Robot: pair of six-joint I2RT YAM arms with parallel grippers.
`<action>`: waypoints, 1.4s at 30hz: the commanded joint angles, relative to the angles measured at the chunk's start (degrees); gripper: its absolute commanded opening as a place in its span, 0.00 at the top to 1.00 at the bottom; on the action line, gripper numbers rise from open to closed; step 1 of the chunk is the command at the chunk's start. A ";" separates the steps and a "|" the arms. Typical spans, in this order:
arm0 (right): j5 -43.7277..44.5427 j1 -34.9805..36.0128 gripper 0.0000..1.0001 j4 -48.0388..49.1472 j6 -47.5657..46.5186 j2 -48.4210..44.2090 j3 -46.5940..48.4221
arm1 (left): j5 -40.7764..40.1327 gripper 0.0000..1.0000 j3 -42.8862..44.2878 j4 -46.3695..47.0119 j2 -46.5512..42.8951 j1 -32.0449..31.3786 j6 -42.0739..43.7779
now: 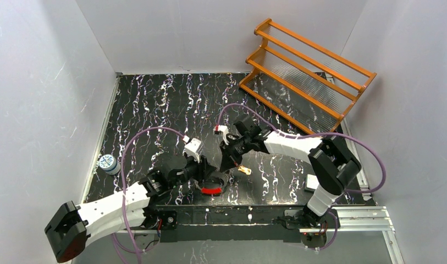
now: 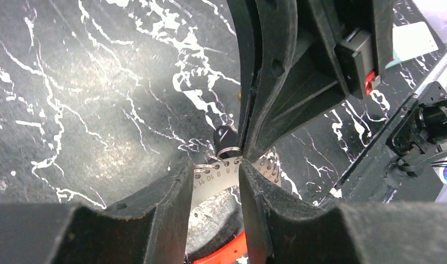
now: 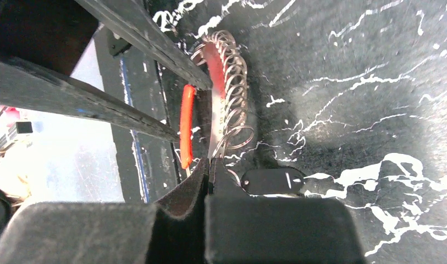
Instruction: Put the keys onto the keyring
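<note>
Left gripper: narrow, part open at keyring.
Right gripper: closed tight at coil beside dark-headed key; what it pinches unclear.
Brass key: loose, right.
Advice: steady ring, feed gently.

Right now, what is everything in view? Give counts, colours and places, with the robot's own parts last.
silvery keyring loop with a red section: one, silver and red, near table edge, between the tools
small brass key: one, gold-coloured, on the table under the right arm
small key with a dark head: one, dark, beside the loop
orange wooden slatted rack: one, far right corner
small white-and-blue cylinder: one, left table edge
pale flat card: one, grey-white, near right arm
black white-veined table: one
purple cables: two, one per arm
left tool: part open at the loop's band
right tool: shut, tips at the loop
</note>
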 commanded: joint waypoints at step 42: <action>-11.33 0.39 0.99 -3.94 -9.85 -13.71 3.35 | 23.09 0.91 13.39 -9.66 1.81 -0.42 47.47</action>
